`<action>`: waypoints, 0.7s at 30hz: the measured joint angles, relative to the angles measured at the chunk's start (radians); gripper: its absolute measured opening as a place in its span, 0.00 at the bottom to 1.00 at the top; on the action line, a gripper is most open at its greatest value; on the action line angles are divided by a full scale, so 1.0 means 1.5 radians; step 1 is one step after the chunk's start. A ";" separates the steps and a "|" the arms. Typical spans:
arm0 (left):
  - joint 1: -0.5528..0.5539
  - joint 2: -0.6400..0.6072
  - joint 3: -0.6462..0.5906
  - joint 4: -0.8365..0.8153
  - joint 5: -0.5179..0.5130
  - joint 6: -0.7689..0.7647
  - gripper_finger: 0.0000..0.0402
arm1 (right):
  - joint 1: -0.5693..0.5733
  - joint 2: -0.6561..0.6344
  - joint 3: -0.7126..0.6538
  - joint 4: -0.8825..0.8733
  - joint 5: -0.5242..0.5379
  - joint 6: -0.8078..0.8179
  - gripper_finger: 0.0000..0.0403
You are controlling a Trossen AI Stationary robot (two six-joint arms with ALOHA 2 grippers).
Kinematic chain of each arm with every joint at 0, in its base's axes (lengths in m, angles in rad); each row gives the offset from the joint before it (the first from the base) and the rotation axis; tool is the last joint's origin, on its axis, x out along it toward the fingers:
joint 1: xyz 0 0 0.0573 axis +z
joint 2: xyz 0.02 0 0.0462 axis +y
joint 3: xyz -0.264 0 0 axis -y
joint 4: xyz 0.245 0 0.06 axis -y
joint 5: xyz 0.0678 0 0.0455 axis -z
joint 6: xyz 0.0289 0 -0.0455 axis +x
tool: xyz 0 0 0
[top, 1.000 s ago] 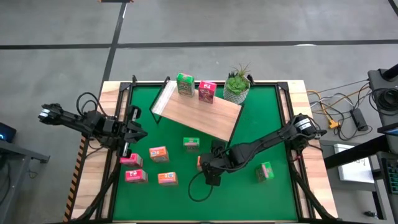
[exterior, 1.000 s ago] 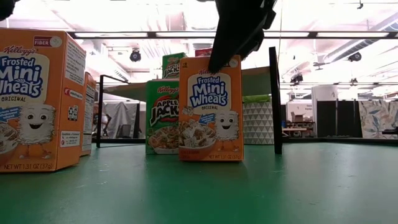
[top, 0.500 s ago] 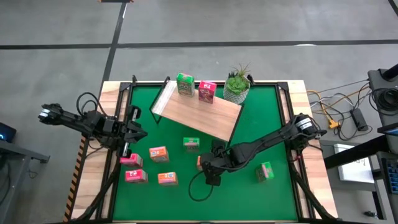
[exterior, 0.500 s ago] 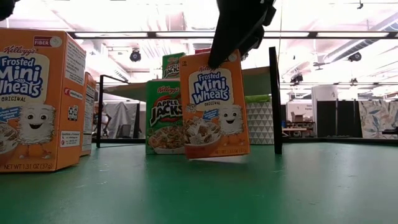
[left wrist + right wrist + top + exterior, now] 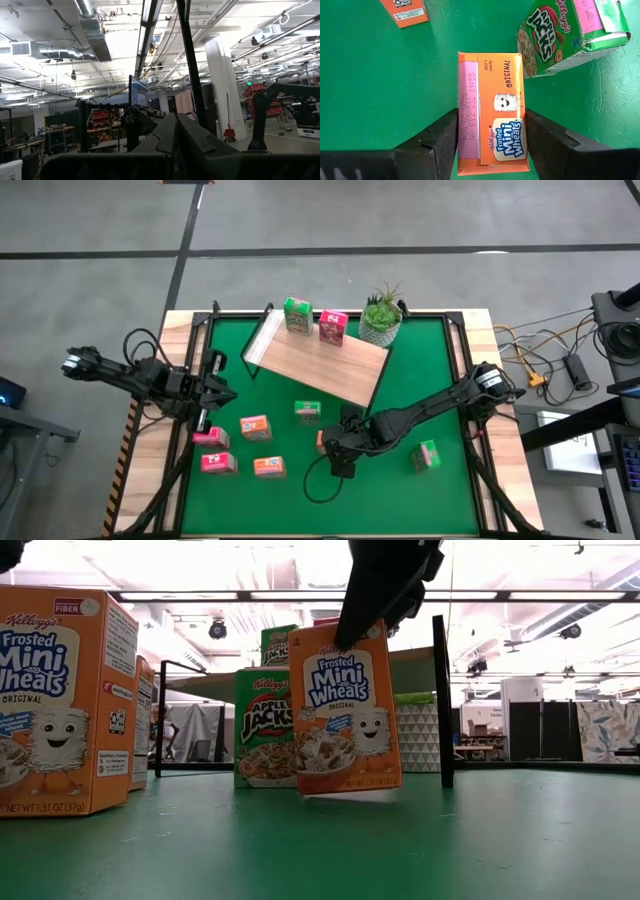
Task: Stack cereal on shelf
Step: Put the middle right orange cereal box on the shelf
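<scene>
My right gripper (image 5: 333, 444) reaches in over the mat's middle and is shut on an orange cereal box (image 5: 345, 710), which also shows in the right wrist view (image 5: 490, 110). The shelf (image 5: 318, 365) is a light-wood board on a thin black frame at the far middle. A green box (image 5: 297, 315) and a pink box (image 5: 333, 328) stand on its far part. Other boxes rest on the mat: green (image 5: 308, 411), orange (image 5: 255, 426), pink (image 5: 211, 437), pink (image 5: 218, 463), orange (image 5: 268, 467), green (image 5: 428, 455). My left gripper (image 5: 214, 394) waits shut at the mat's left edge. My right gripper pinches the orange box at its top end (image 5: 465, 125), one finger (image 5: 437, 142) on each broad face, coming from above and pointing down. The box hangs below the fingers, tilted a little, with its bottom edge (image 5: 350, 792) just clear of the mat.
A potted plant (image 5: 380, 318) stands at the shelf's far right corner. A green box (image 5: 262, 725) stands just behind the held one, and a large orange box (image 5: 55, 700) is close to the low camera. Black cables and frame posts (image 5: 441, 700) edge the mat.
My right gripper has risen slightly. The orange box, which stood upright on the mat, is now lifted just clear and tipped a little. In the last half second it has kept still.
</scene>
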 joint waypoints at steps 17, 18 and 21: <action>0.000 0.001 0.000 0.000 0.000 -0.001 0.00 | -0.002 -0.006 0.086 -0.052 -0.030 -0.008 0.41; 0.000 0.001 0.000 0.000 0.000 -0.001 0.00 | -0.002 -0.006 0.105 -0.074 -0.033 -0.007 0.41; 0.000 0.001 0.000 -0.001 0.000 -0.003 0.00 | -0.006 -0.006 0.176 -0.149 -0.035 -0.006 0.39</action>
